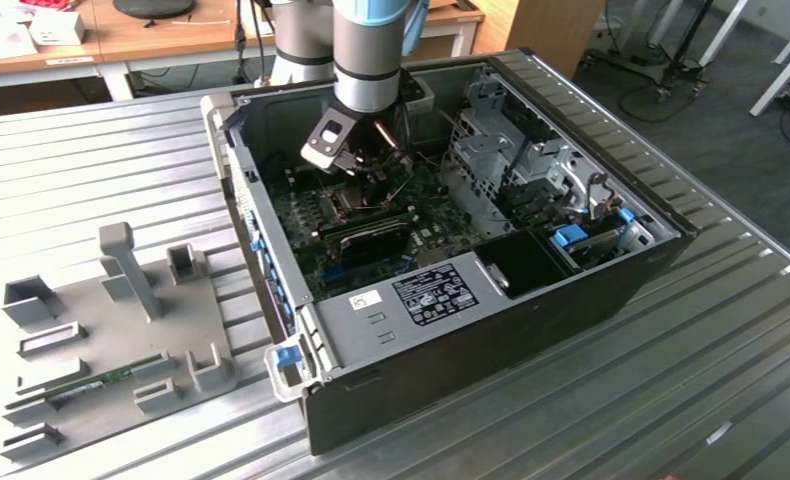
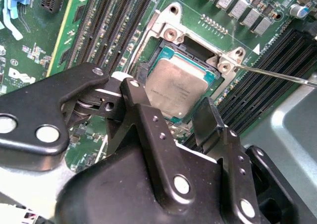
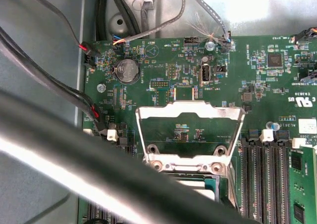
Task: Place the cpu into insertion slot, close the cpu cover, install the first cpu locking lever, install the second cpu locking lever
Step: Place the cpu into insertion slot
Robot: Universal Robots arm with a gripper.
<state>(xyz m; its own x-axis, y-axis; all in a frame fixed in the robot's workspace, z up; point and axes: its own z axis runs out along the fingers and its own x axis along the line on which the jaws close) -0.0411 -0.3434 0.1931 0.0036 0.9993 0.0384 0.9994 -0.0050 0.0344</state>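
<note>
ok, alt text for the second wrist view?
The cpu sits in the insertion slot, grey metal top up, with the black gripper close over it. Green circuit board and long black memory slots flank the socket, and a thin metal rod crosses beside it.

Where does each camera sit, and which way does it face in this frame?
Exterior view: high, off the arm, looking down into the open case on the table; the arm and gripper reach in.
Second wrist view: on the wrist, looking past the gripper at the cpu in the slot.
First wrist view: on the wrist, facing the board and open cover; a dark blurred band crosses it.
Shared: both wrist views show the slot.
</note>
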